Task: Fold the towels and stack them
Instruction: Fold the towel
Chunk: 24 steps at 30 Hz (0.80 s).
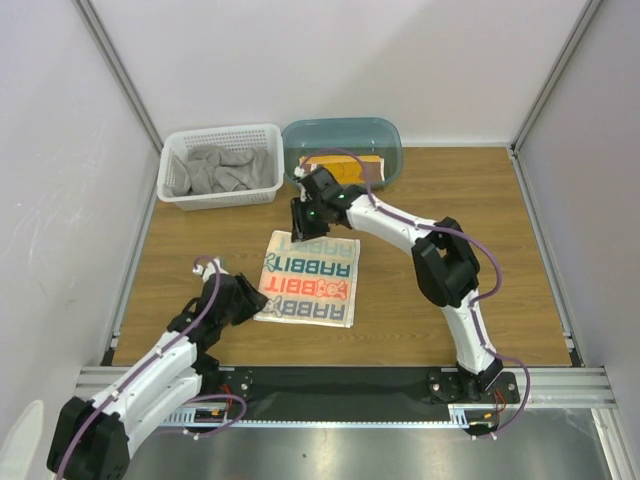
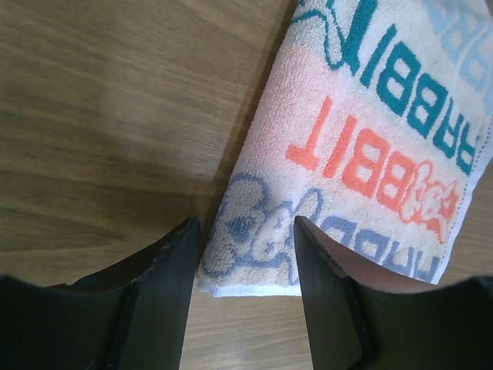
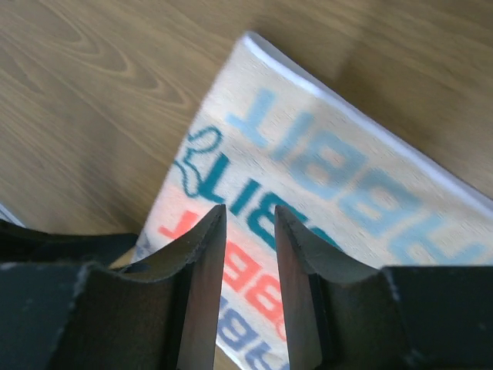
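Observation:
A white towel (image 1: 310, 278) printed with RABBIT letters lies folded flat in the middle of the table. My left gripper (image 1: 250, 298) hovers at its near-left corner. In the left wrist view that gripper (image 2: 246, 231) is open, with the corner of the white towel (image 2: 362, 139) showing between the fingers, ungripped. My right gripper (image 1: 305, 228) hangs over the towel's far-left edge. Seen from the right wrist, it (image 3: 249, 212) is open by a narrow gap, with nothing between the fingers and the towel (image 3: 347, 169) below. A grey towel (image 1: 222, 168) lies crumpled in the basket. An orange towel (image 1: 345, 166) with a brown edge sits in the tub.
A white lattice basket (image 1: 170, 190) stands at the back left and a translucent teal tub (image 1: 390, 150) beside it at the back centre. White walls with metal posts enclose the wooden table (image 1: 450, 200) on three sides.

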{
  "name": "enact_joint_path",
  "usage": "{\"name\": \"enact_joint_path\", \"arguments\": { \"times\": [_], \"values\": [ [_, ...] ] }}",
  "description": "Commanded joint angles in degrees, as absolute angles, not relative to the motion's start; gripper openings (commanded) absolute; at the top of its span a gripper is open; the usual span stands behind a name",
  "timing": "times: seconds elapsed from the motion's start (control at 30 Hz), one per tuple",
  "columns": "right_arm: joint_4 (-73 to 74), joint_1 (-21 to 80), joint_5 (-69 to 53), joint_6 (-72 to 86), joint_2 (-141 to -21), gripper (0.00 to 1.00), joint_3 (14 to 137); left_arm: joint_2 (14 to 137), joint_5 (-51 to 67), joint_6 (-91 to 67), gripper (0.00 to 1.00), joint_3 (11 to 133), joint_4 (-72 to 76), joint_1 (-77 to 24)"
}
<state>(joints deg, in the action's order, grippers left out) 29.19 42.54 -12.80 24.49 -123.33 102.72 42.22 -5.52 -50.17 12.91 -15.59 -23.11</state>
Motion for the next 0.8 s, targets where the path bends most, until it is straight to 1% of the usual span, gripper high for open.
{"name": "enact_joint_path", "arguments": {
  "times": [0.0,0.17,0.3,0.33,0.4,0.43,0.57,0.77],
  "values": [
    [28.4,43.8,-8.4,26.4,-126.2,0.37,109.5,37.6,-4.2,-53.6,0.57,9.7,-15.3,-22.9],
    [30.1,46.7,-5.6,25.5,-133.3,0.38,118.3,28.8,-5.4,-54.8,0.55,6.9,-19.9,-22.9],
    [30.3,47.5,-3.4,25.9,-138.2,0.38,124.9,22.4,-5.3,-55.9,0.51,3.9,-21.7,-22.9],
    [30.8,47.6,-3.2,26.1,-139.3,0.38,126.4,21.8,-4.9,-56.3,0.49,3.4,-21.8,-22.9],
    [32.5,48.0,-2.2,25.9,-141.8,0.39,128.7,21.4,-4.4,-56.3,0.43,2.6,-22.1,-22.9],
    [33.1,48.1,-1.8,25.8,-142.5,0.39,130.2,21.4,-4.3,-56.1,0.43,2.4,-22.0,-22.9],
    [33.1,48.6,-0.1,25.1,-143.6,0.40,130.3,22.3,-4.4,-54.8,0.41,2.0,-21.4,-22.9],
    [33.0,49.0,2.6,25.0,-144.8,0.43,130.6,24.5,-4.1,-54.1,0.41,4.0,-22.7,-22.9]
  ]
}}
